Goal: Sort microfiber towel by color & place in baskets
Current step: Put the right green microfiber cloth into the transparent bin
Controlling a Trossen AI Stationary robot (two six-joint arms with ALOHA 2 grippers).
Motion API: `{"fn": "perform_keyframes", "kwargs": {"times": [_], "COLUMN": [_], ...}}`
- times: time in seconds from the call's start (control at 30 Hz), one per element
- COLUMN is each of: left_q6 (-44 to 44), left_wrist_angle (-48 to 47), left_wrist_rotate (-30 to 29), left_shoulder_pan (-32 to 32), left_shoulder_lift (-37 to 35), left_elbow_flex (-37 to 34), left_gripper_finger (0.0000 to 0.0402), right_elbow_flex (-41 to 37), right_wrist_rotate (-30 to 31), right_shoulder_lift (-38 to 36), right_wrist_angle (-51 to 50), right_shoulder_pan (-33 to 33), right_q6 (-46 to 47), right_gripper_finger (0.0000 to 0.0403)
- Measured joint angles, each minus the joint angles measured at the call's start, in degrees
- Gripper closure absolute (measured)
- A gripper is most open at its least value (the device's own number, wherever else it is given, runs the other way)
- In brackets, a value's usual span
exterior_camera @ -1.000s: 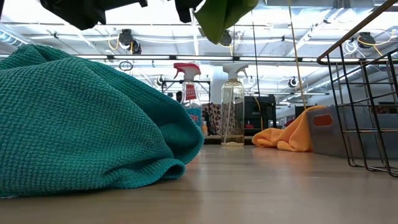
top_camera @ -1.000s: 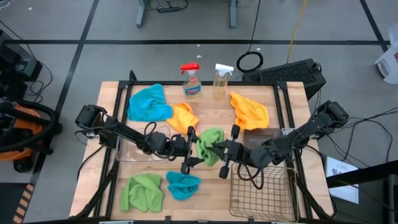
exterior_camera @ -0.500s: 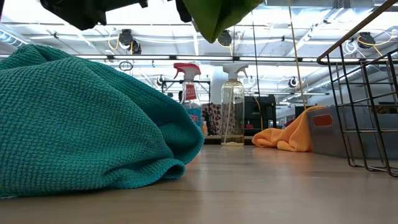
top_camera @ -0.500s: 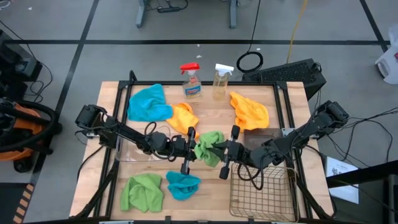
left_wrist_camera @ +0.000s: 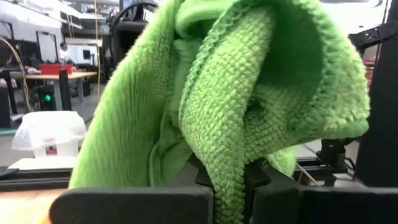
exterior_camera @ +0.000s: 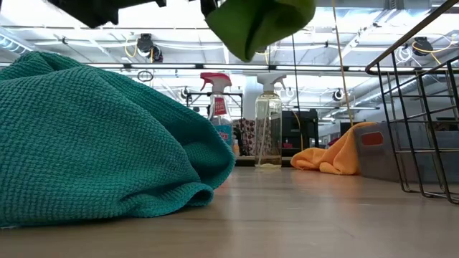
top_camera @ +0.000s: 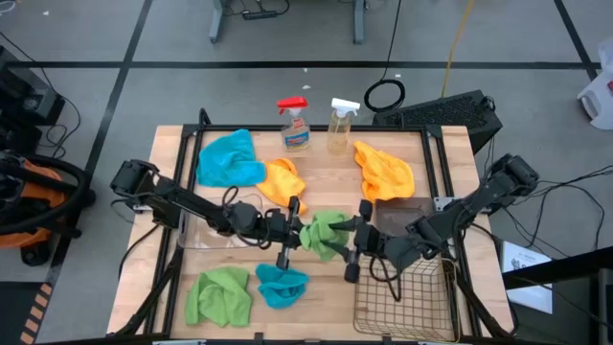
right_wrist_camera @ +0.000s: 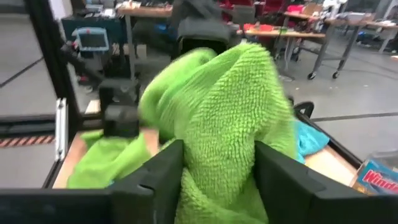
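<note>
A bright green towel (top_camera: pixel 324 236) hangs bunched in the air at mid-table, between my two grippers. My left gripper (top_camera: pixel 293 233) is shut on its left side and my right gripper (top_camera: pixel 349 245) is opening on its right side. In the low view the green towel (exterior_camera: pixel 259 26) hangs well clear of the tabletop. A second green towel (top_camera: pixel 218 295) and a turquoise towel (top_camera: pixel 283 285) lie near the front edge. Another turquoise towel (top_camera: pixel 228 158) and two orange towels (top_camera: pixel 281 179) (top_camera: pixel 385 170) lie farther back. My left gripper pinches a narrow fold of the green towel (left_wrist_camera: pixel 229 163) between its two fingers, coming level from the table's left. The rest of the cloth bulges slack in front of the fingers, clear of the table. My right gripper is opening around a thick bunch of the green towel (right_wrist_camera: pixel 217 144) between its two fingers (right_wrist_camera: pixel 163 175), coming about level from the table's right. Several layers fill the gap, and the cloth is lifted clear.
The brass wire basket (top_camera: pixel 402 299) stands at the front right, right next to my right arm, with the dark grey bin (top_camera: pixel 402 211) behind it. A clear tub (top_camera: pixel 196 232) lies under my left arm. Two spray bottles (top_camera: pixel 295 125) (top_camera: pixel 340 123) stand at the far edge.
My right gripper has gone a little toward the table's near edge. The green towel has shifted that way with it and bunched up wider between the grippers, still clear of the table.
</note>
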Motion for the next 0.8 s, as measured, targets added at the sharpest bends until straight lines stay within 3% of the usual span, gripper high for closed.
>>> {"fn": "perform_keyframes", "kwargs": {"times": [0.3, 0.8], "left_q6": [-0.6, -8.0], "left_wrist_angle": [-16.4, -41.3], "left_wrist_rotate": [0.0, -6.7], "left_shoulder_pan": [-2.2, -5.3], "left_shoulder_lift": [-10.8, -25.7], "left_elbow_flex": [0.0, 0.1], "left_gripper_finger": [0.0387, 0.0387], "right_elbow_flex": [-0.1, -0.1], "right_wrist_rotate": [0.3, 1.6], "right_shoulder_lift": [-3.4, -2.8], "right_wrist_angle": [-17.5, -22.5], "right_shoulder_pan": [1.2, 1.0], "right_q6": [8.7, 8.5], "right_gripper_finger": [0.0193, 0.0207]}}
